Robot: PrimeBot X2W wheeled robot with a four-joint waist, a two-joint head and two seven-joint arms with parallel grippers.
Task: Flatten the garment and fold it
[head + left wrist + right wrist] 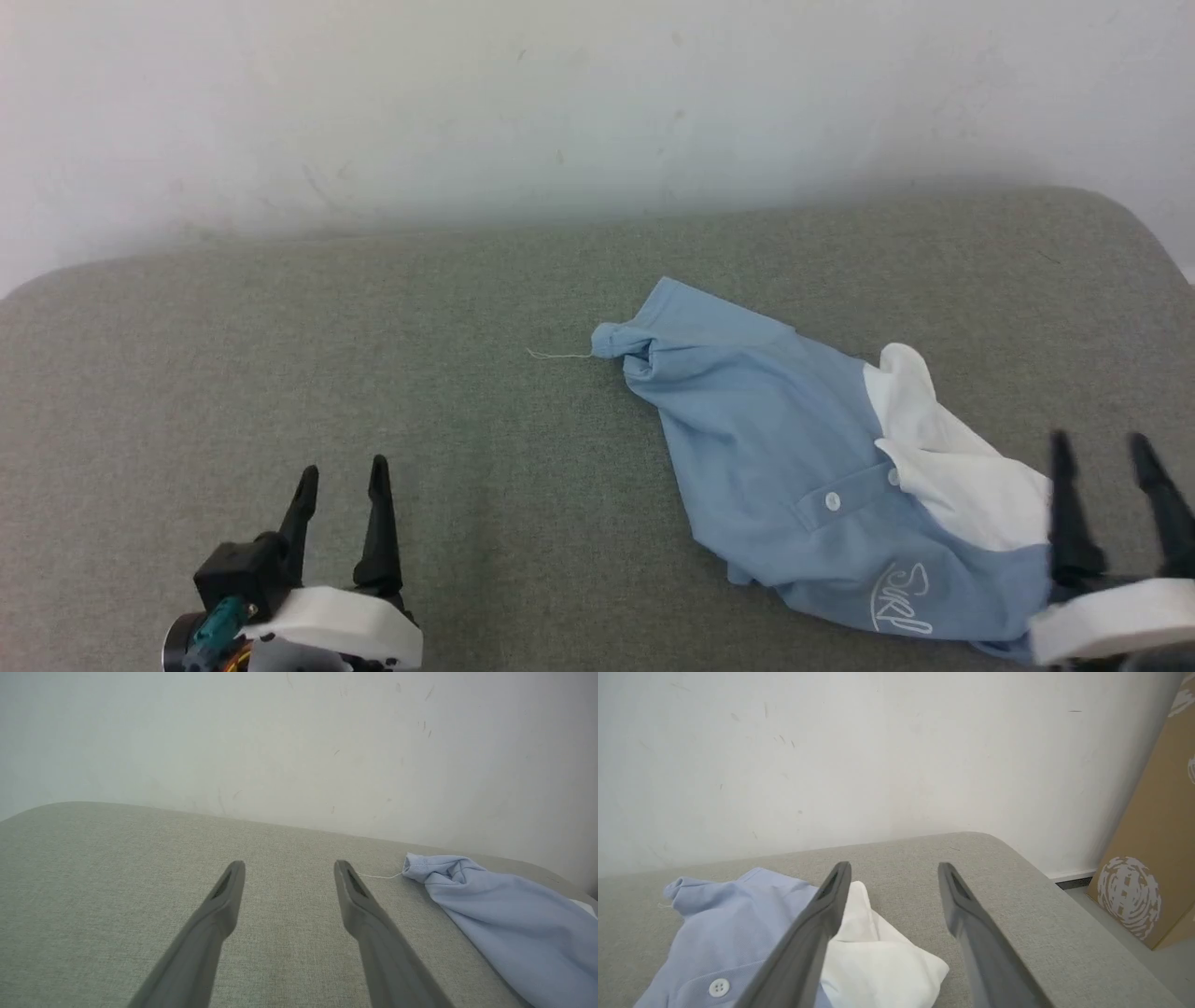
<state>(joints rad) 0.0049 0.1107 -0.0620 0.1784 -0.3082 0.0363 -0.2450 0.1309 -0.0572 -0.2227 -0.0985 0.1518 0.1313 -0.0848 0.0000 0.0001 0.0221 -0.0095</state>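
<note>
The right jaws stand spread and released, holding nothing, at the right edge of the garment (775, 448), a crumpled light blue polo lying on the grey fabric worktop (327, 355). Its white collar (952, 467) lies just left of them. The left jaws, also wide and empty, hover well apart from the shirt, which lies off to their right with a loose thread (558, 356) trailing their way.

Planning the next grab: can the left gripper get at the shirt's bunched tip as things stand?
Probably yes: the left gripper is open, and bare grey cushion lies between it and the bunched tip, with nothing in the way.
</note>
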